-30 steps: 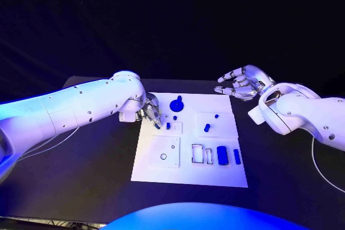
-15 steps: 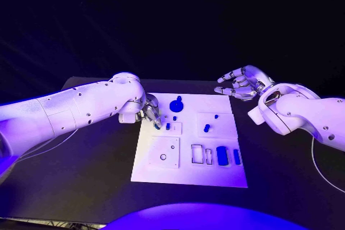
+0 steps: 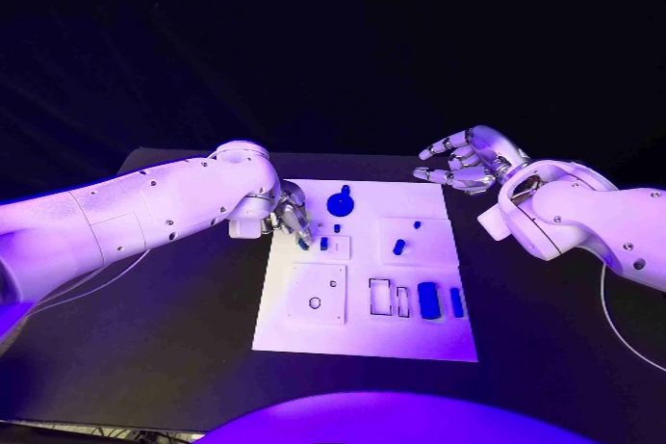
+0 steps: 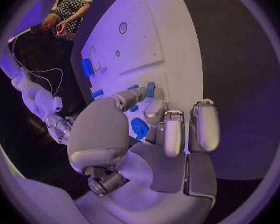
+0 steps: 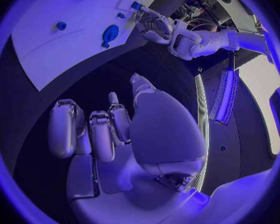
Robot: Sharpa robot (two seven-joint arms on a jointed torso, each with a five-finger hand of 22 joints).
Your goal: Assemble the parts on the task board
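- My left robot hand (image 3: 289,219) sits low over the board (image 3: 364,340) near its left edge, fingertips pinching a small blue peg (image 4: 150,89) just above the board's face.
- The peg lies at the very tips of that robot hand; its long axis appears to run roughly along the fingers, pointing down toward the board, though the exact tilt is hard to read.
- Just beside the fingertips, toward the board's middle, stands one more short peg (image 3: 325,243) on a small raised square; I judge the seat for my peg is beside it, so the coming move is a short push down and slightly inward.
- A round blue knob (image 3: 340,204) stands near the far end of the board, a little beyond my left fingers; the short peg beside the fingertips is the nearer thing to brush.
- My right robot hand (image 3: 465,162) hangs over the table (image 3: 181,348) past the board's far right corner, fingers loosely curled and apart, holding nothing, well apart from the work.
- The left robot hand is plainly the nearer one.
- A slanted peg (image 3: 398,247) and the blue blocks (image 3: 429,300) in the near slots lie clear of the path; the near half of the board gives open room.
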